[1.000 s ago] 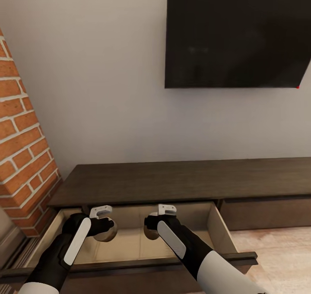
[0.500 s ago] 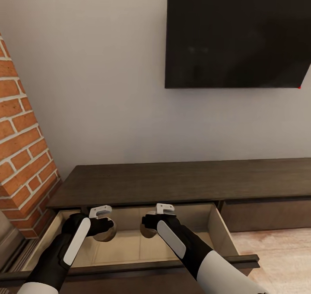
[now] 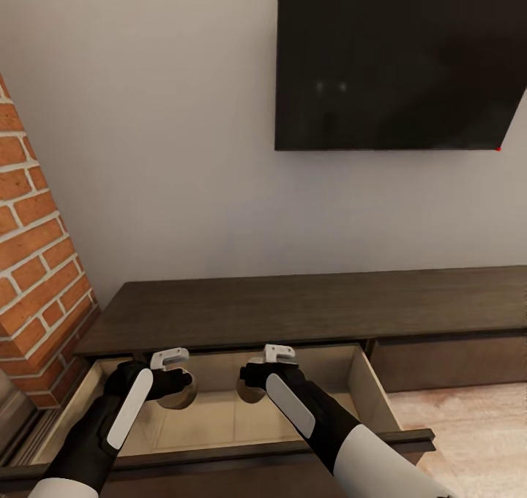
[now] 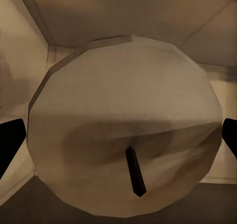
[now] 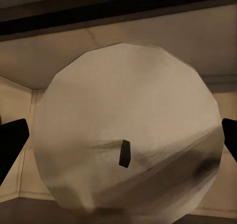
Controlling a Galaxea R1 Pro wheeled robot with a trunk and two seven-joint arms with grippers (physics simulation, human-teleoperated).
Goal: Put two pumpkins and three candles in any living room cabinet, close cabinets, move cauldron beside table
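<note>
The dark brown cabinet (image 3: 293, 308) has its left drawer (image 3: 368, 385) pulled open, showing a pale wood interior. Both my grippers hang above the drawer, each shut on a pale grey candle. The left gripper (image 3: 174, 387) holds one candle (image 3: 183, 401); in the left wrist view that candle (image 4: 123, 100) shows a dark wick, with black fingertips (image 4: 10, 140) at either side. The right gripper (image 3: 252, 385) holds the other candle (image 3: 246, 397). Seen from the right wrist, this candle (image 5: 128, 110) also sits between dark fingertips (image 5: 11, 142). Pumpkins, cauldron and table are out of view.
A black TV (image 3: 395, 59) hangs on the grey wall above the cabinet. A brick column (image 3: 36, 264) stands at the left, close to the drawer's side. A closed drawer front (image 3: 454, 363) lies to the right, with pale wood floor (image 3: 468, 425) below it.
The head view has shifted slightly. My right gripper with its candle has edged a little to the left, toward the other candle. The left gripper holds steady.
</note>
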